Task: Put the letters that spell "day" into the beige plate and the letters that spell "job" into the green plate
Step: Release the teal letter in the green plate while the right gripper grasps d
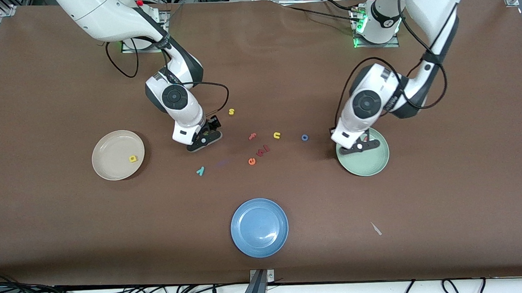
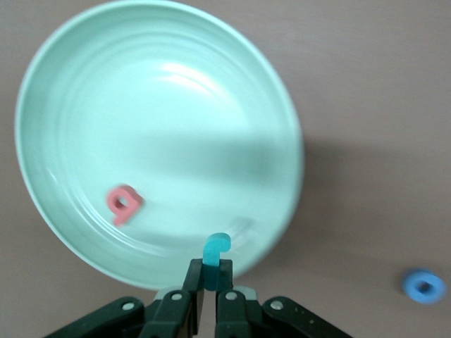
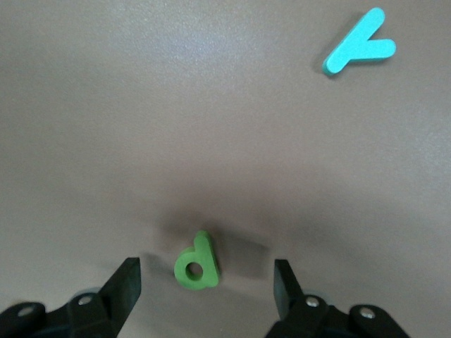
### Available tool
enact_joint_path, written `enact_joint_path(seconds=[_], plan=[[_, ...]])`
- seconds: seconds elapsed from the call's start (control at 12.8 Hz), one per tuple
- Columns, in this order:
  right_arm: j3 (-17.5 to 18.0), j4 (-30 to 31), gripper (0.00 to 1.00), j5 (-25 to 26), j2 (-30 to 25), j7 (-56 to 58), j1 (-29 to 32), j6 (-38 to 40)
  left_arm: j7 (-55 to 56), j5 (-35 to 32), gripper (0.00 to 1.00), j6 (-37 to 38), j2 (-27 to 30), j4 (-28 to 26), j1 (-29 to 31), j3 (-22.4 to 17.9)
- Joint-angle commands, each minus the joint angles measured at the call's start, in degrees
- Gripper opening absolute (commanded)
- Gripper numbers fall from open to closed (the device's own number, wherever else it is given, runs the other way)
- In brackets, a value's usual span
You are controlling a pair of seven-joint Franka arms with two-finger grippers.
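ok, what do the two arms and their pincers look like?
Both arms are glossy white shells with dark grey joint bands and round black caps. Thin black cables loop loosely beside each forearm. The left pincer and right pincer are black, each with two flat fingers on a bolted black bar. Green lights glow at the left arm's base.

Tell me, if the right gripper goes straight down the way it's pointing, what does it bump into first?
Most likely the green a. It lies on the table right between the right gripper's open fingers. How high the fingers are above the table is hard to tell.
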State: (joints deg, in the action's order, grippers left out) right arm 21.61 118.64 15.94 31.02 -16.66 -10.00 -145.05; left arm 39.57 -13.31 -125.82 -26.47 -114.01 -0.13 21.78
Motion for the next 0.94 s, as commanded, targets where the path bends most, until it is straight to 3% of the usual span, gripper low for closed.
enact_joint_path(seconds=[0.0,0.23,0.55,0.62,0.7,0.86], plan=[[-0.42,0.36,0.75,1.29,0.36,-1.01,-0.72,-1.02,-2.22,-1.63,0.00,-2.04,-4.89,2.12,1.71,0.64],[-0.34,0.28,0.65,1.29,0.45,-1.01,-0.72,-1.02,-2.13,-1.63,0.00,-3.46,-6.14,2.04,1.71,0.37],[-0.42,0.01,0.61,1.20,0.80,-1.09,-0.63,-1.02,-2.04,-1.63,0.03,-2.67,-5.70,1.95,1.80,0.55],[-0.43,-0.08,0.60,1.20,0.80,-1.09,-0.63,-1.02,-2.13,-1.63,0.39,-2.41,-5.53,1.95,1.88,0.55],[-0.34,-0.08,0.58,1.20,0.80,-1.09,-0.63,-1.02,-2.39,-1.63,0.99,-1.45,-5.35,2.04,1.88,0.55],[-0.34,-0.08,0.53,1.20,0.89,-1.09,-0.63,-1.02,-2.40,-1.63,1.00,-0.92,-3.78,2.13,1.97,0.64]])
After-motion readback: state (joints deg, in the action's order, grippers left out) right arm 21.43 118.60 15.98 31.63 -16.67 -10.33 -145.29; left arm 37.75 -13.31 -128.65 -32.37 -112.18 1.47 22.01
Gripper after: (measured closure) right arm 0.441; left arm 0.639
